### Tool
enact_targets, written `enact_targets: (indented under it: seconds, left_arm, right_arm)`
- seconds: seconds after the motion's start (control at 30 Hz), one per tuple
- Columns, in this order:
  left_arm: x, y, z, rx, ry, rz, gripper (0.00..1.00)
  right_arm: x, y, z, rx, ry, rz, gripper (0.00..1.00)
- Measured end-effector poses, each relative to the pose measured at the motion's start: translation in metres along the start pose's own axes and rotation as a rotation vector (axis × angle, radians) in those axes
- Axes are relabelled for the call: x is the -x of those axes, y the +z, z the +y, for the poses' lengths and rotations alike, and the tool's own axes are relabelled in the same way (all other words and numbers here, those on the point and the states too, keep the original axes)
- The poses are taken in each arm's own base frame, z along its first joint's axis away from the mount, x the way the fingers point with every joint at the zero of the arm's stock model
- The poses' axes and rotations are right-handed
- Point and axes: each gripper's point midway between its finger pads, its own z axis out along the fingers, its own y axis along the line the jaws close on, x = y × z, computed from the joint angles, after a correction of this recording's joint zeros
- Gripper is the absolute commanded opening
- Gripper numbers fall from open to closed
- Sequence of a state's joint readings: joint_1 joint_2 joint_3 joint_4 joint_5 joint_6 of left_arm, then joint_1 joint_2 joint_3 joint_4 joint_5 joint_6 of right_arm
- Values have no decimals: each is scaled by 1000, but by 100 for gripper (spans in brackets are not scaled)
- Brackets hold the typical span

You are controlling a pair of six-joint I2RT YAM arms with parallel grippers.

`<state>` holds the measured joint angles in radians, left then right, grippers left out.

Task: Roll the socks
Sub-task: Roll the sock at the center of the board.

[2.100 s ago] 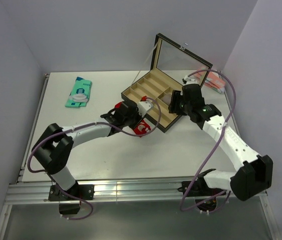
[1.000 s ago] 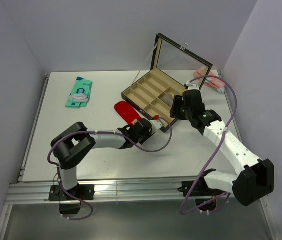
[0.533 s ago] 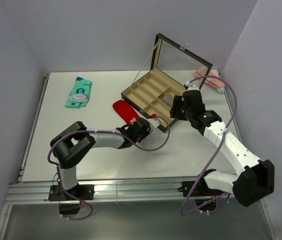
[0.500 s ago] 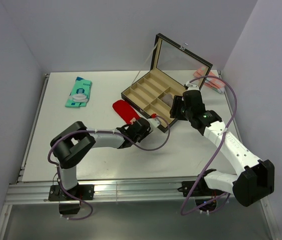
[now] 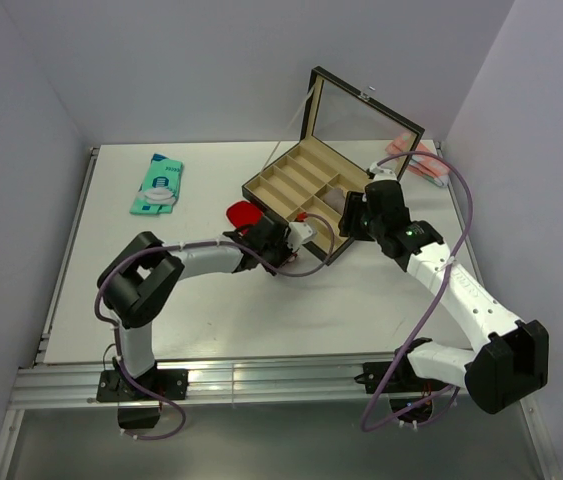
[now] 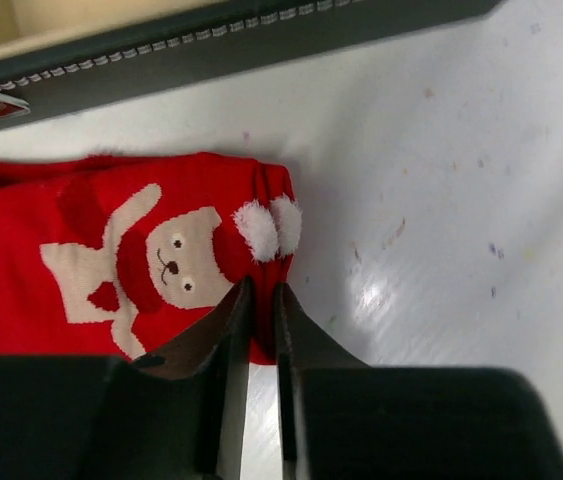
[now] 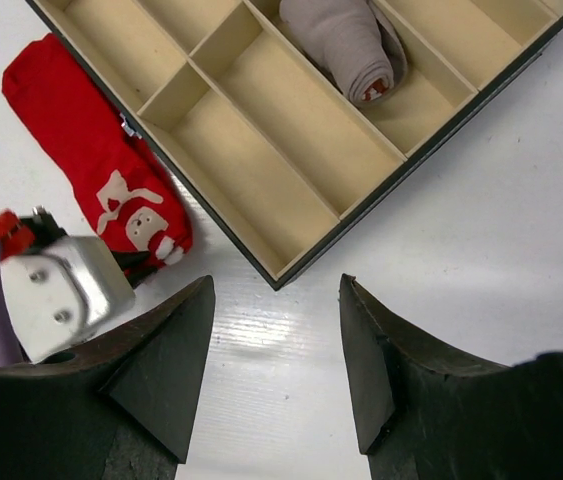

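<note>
Left pincer [image 6: 261,292] has now closed on the socks [image 6: 91,250].

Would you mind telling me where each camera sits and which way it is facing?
Top external: high behind the robot, looking down on the table; left arm and right arm show whole.
Left wrist: low over the red sock beside the box, facing down; the left gripper shows, nearly closed.
Right wrist: above the box, facing down; the right gripper shows, open.
Shared: every view shows the red sock beside the box.
</note>
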<state>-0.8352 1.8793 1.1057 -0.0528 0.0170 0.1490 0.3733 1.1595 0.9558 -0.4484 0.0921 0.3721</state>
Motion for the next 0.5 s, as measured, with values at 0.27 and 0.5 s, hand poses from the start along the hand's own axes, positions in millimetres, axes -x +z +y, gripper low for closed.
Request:
enact_targets:
  seconds: [0.27, 0.5]
  left_arm:
    - [-28, -26, -2, -264, 11, 118, 11]
    - [-74, -73, 1, -549, -8, 275, 8]
  right_arm:
    - [-10, -3, 26, 75, -79, 10, 59]
    - [-45, -11, 69, 256, -208, 10, 59]
